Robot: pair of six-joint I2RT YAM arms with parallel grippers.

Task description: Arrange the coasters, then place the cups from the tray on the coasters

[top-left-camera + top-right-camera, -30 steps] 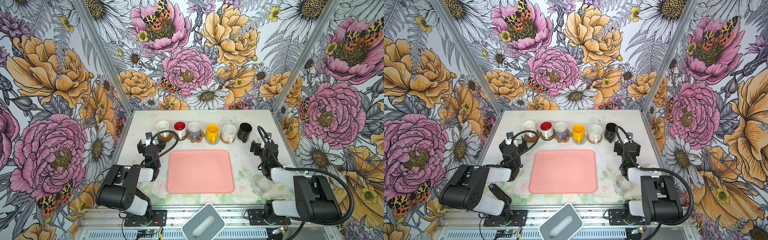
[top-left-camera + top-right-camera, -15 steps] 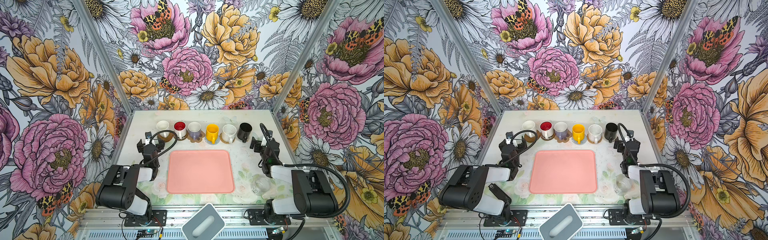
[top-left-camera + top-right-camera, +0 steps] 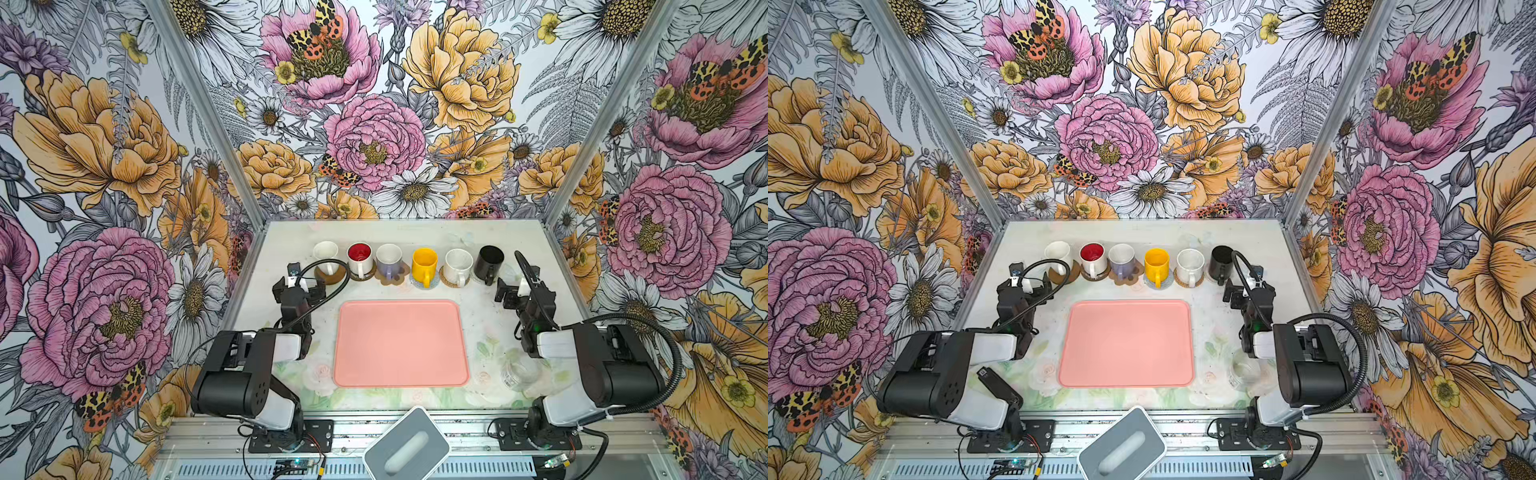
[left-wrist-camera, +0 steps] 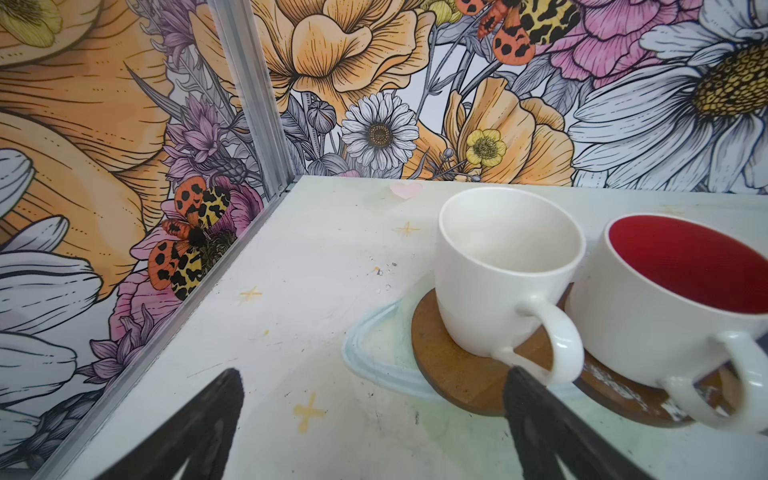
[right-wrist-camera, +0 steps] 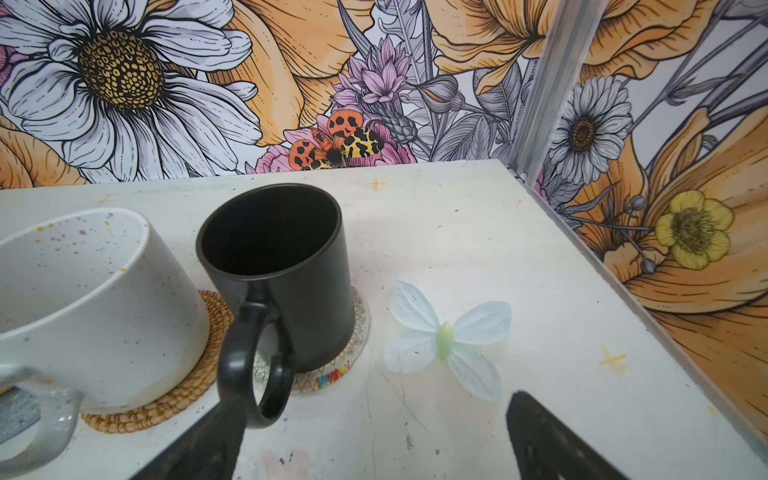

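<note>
Cups [image 3: 424,262]: six on coasters [image 4: 457,365] | left gripper [image 4: 374,374], right gripper [image 5: 374,415]: spread wide, empty | risk: right finger [image 5: 208,436] just beside black mug [image 5: 274,266] handle (snag could tip it off).

Clear glass jar [image 3: 520,372] on floral-print table [image 3: 419,235]

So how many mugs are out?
6, in one row behind the tray, left to right: plain white mug, red-lined mug, lavender mug, yellow mug, speckled mug, black mug. None appears hidden.
</note>
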